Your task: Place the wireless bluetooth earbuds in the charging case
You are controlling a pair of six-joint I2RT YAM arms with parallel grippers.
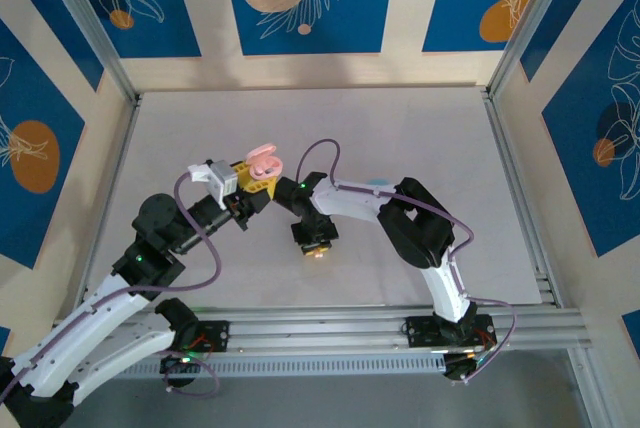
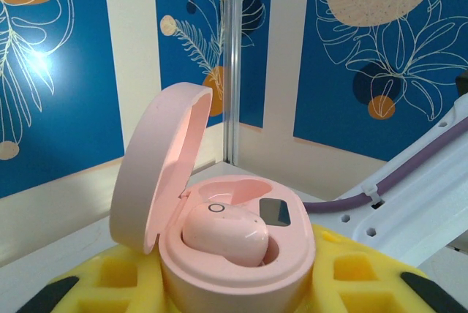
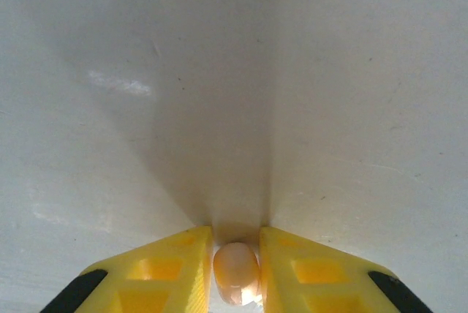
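Note:
My left gripper [image 1: 255,180] is shut on the base of the pink charging case [image 2: 241,258], holding it upright above the table. Its lid [image 2: 157,174] is hinged open to the left. One pink earbud [image 2: 223,234] lies in the near socket, and the far socket [image 2: 228,191] beside a small dark display is vacant. My right gripper [image 1: 315,248] points down at the table just right of the case. In the right wrist view its yellow fingers [image 3: 179,269] are shut on a second pink earbud [image 3: 235,273], close over the white tabletop.
The white table [image 1: 420,128] is fenced by metal posts and blue patterned walls. A small pale blue object [image 1: 378,185] peeks out behind the right arm. The right arm's white link and purple cable [image 2: 409,181] pass close to the right of the case.

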